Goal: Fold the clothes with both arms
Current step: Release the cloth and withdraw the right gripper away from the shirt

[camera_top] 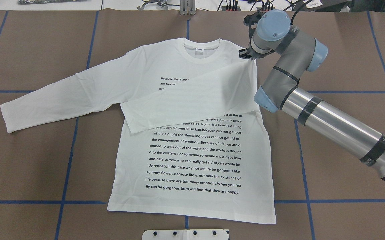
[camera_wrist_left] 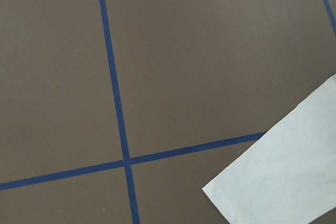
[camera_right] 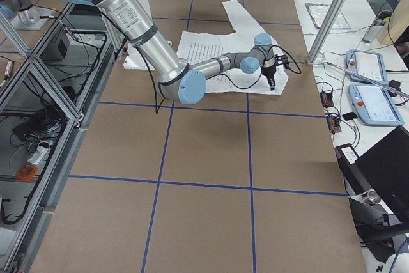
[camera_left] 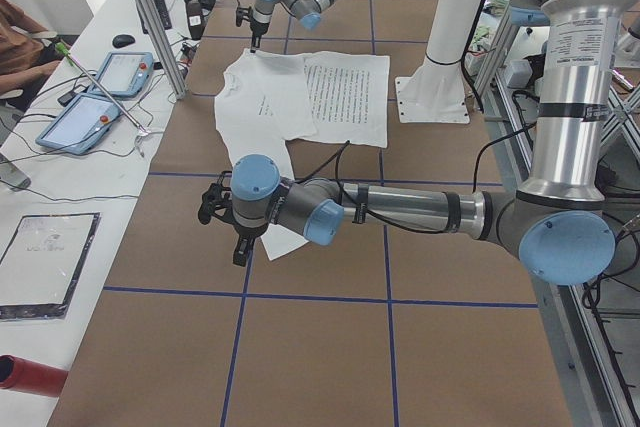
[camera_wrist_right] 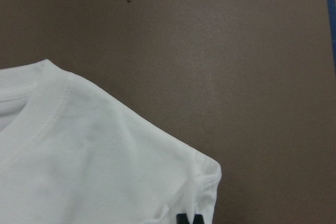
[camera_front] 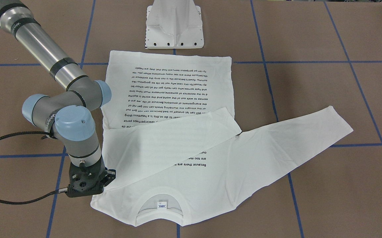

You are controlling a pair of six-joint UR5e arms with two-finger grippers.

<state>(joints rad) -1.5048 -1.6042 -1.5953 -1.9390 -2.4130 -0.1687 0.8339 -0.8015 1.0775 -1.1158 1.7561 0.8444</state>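
The clothes are one white long-sleeved T-shirt (camera_top: 192, 160) (camera_front: 164, 82) lying flat on the brown table, black text up. One sleeve (camera_top: 192, 100) (camera_front: 164, 138) is folded across the chest. The other sleeve (camera_top: 62, 93) (camera_front: 293, 142) lies stretched out, and its cuff (camera_wrist_left: 283, 171) shows in the left wrist view. My right gripper (camera_front: 90, 190) (camera_top: 245, 55) hangs just over the shirt's shoulder (camera_wrist_right: 94, 156) beside the collar (camera_top: 201, 50); it is closed, most likely pinching the cloth. My left gripper (camera_left: 238, 247) hovers by the cuff; I cannot tell its state.
A white pedestal base (camera_front: 174, 29) (camera_top: 185, 235) stands at the shirt's hem. Blue tape lines (camera_top: 65, 166) grid the table. A side bench carries teach pendants (camera_left: 100, 97) (camera_right: 370, 87) and cables. A person's sleeve (camera_left: 15, 37) shows at the left view's edge.
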